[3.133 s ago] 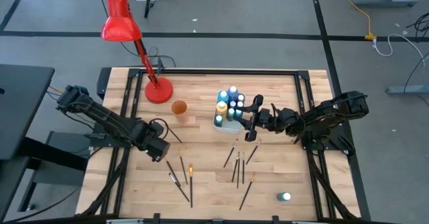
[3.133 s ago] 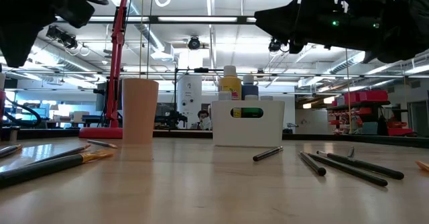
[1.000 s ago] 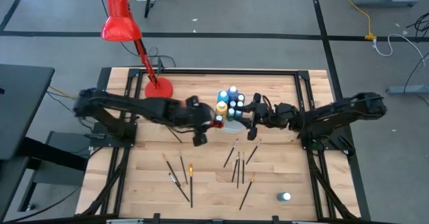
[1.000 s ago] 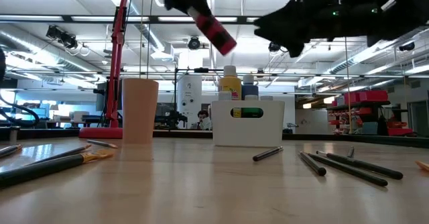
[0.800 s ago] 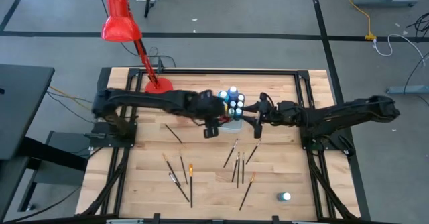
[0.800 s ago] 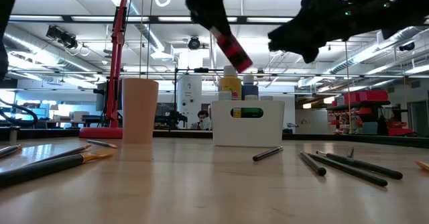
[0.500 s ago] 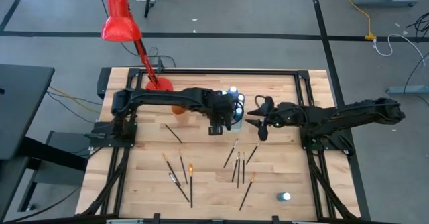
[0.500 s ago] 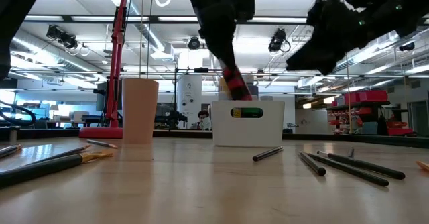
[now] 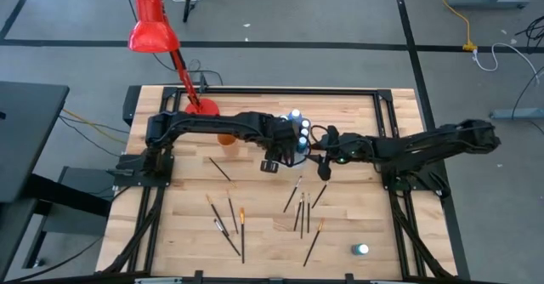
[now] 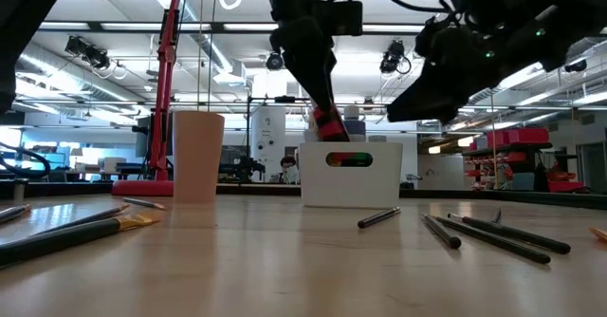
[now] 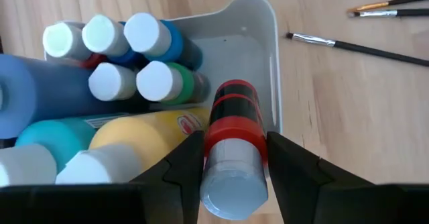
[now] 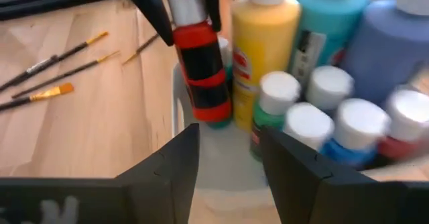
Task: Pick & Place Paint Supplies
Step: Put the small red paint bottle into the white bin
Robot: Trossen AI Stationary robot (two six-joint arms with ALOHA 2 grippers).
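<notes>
Behind the bench (image 9: 357,224) was a big open workshop with ceiling strip lights and pipes, pretty cluttered. On the wood top, a white bin (image 10: 349,175) sat a bit toward the far edge, near the middle, packed with white-capped paint bottles (image 11: 134,60): blues, a green, a teal and a fat yellow one, all standing upright.

Left gripper (image 11: 231,158) was reaching in from the left side and had its fingers (image 11: 186,167) clamped on a red bottle (image 11: 231,127) with black bands and a grey cap. That bottle was tilted, its base end poking down into the bare corner of the bin next to the yellow bottle (image 12: 263,39). You could see it from the other arm's camera too, leaning over the bin's rim.

Right gripper (image 12: 224,163) hung just beside the bin on its right side, fingers (image 12: 171,174) spread apart with nothing between them, aimed at the bottles.

Loose brushes (image 9: 299,203) were scattered over the near half of the bench, one bunch near the middle and another bunch (image 9: 229,220) to the left. One stray bottle (image 9: 362,250) sat by the near right corner. A tan cup (image 10: 198,156) stood left of the bin, and a red desk lamp (image 9: 155,22) was at the far left corner.
</notes>
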